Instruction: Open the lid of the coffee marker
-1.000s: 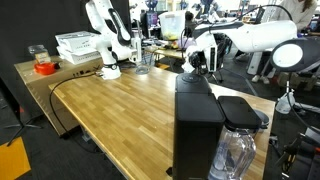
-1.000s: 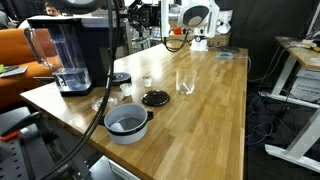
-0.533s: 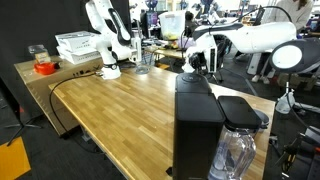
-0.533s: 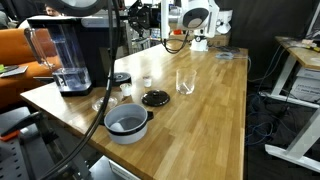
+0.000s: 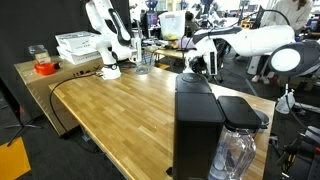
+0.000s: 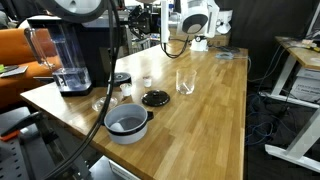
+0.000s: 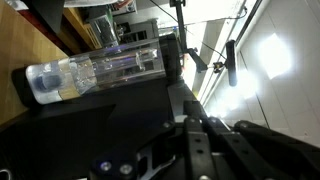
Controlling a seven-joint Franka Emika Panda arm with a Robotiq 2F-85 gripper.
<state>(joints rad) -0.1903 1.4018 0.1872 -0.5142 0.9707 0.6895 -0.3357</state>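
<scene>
The coffee marker (image 5: 198,130) is a tall black box at the near table edge, with a clear water tank (image 5: 232,156) beside it. It also stands at the left in an exterior view (image 6: 72,52). Its lid (image 5: 196,92) is the dark top face and looks down. My gripper (image 5: 202,63) hangs shut just above the far edge of that top, holding nothing. In the wrist view the gripper (image 7: 208,122) shows two dark fingers (image 7: 198,146) pressed together over the black machine body (image 7: 95,120), with the tank (image 7: 95,72) lying beyond.
A grey pot (image 6: 127,122), a black disc (image 6: 155,97), a glass (image 6: 185,82) and a small cup (image 6: 147,83) stand near the machine. A black cable (image 6: 108,95) hangs from my arm. Another white arm (image 5: 105,40), white trays (image 5: 78,45) and a red-based jar (image 5: 43,66) are at the far end.
My arm has shifted slightly over the top of the machine. The fingers stay shut and the lid has not moved.
</scene>
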